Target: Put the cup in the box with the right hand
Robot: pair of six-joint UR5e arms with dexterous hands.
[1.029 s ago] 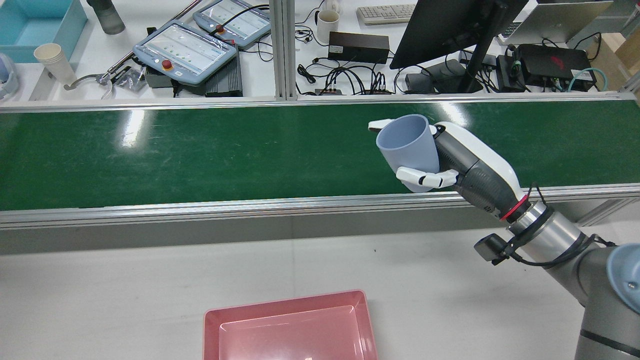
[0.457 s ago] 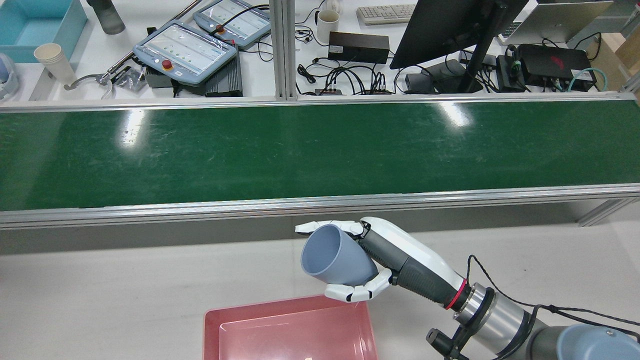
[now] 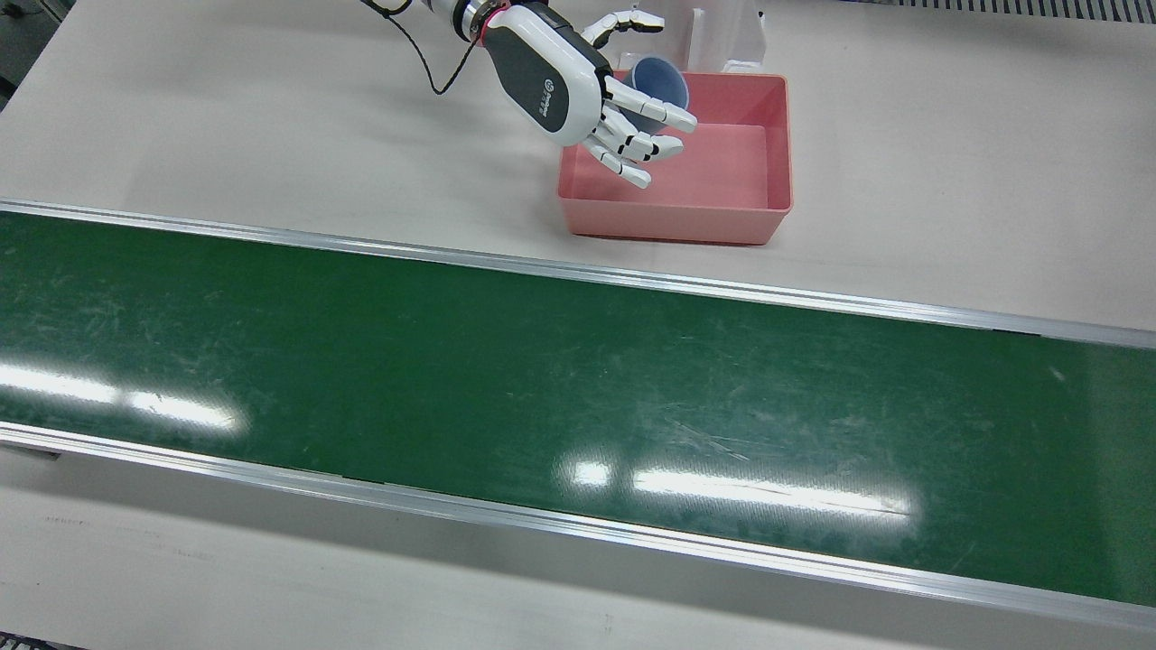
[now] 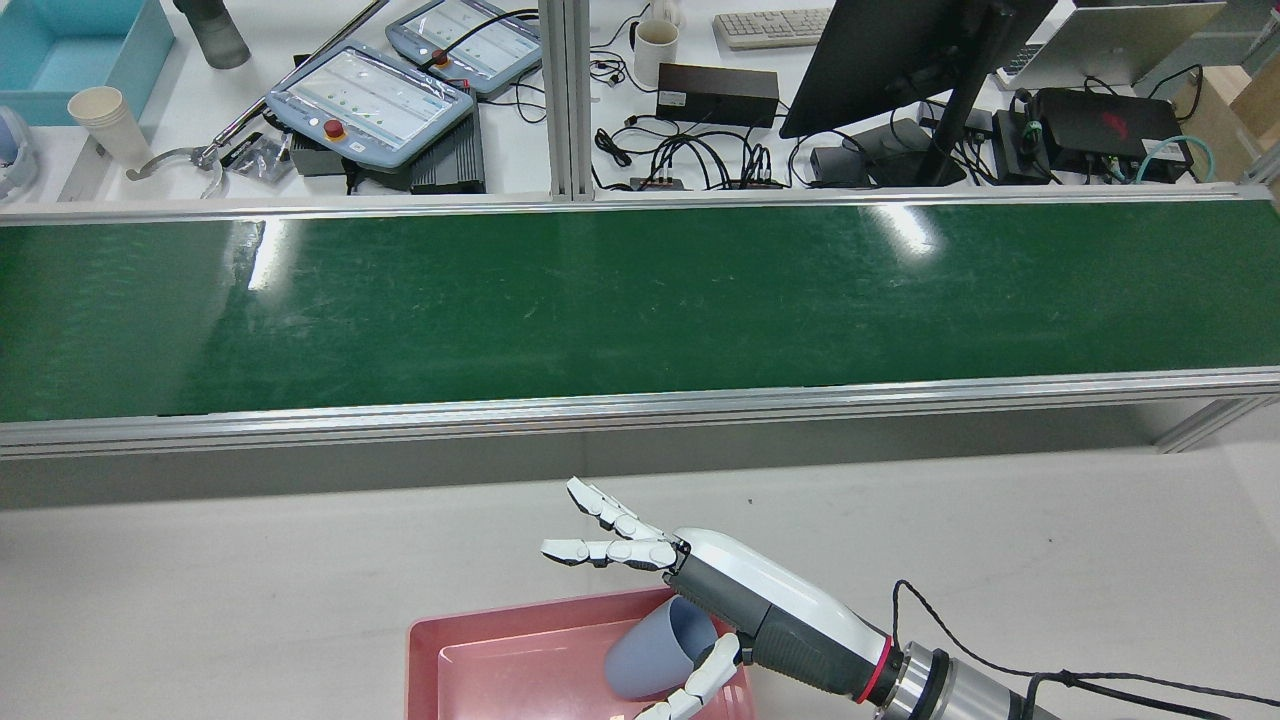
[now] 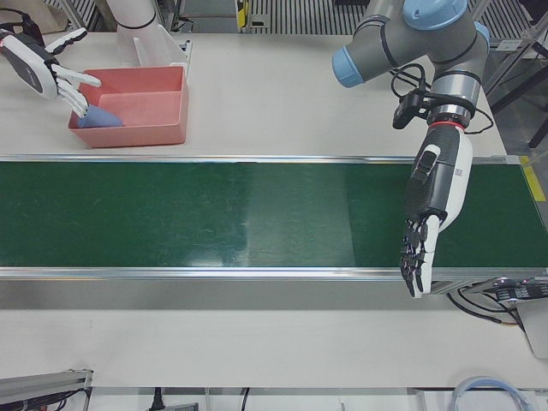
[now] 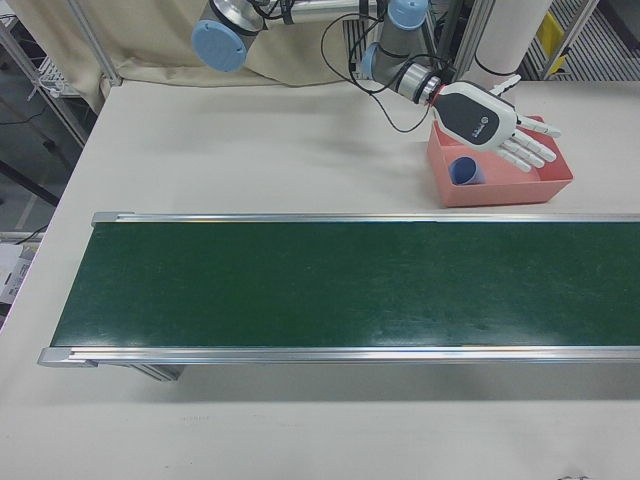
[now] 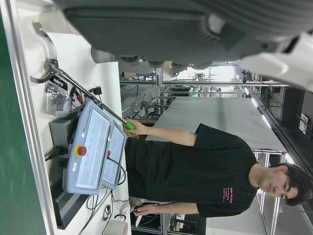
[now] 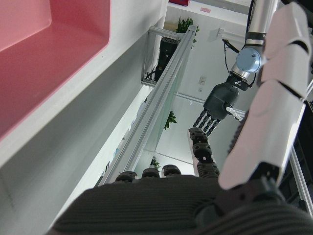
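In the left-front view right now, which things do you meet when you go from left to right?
right hand → cup lying in the pink box → left hand hanging over the green belt.

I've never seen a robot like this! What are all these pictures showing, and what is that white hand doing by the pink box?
These are photos of one moment, taken by cameras around a table and on the robot's hands. The robot has two arms, each ending in a hand with fingers. The right hand hovers with its fingers spread over the pink box. The blue cup lies tipped inside that box, no longer gripped. The left hand hangs open above the long green belt, holding nothing. One hand camera even catches a person beside the table.
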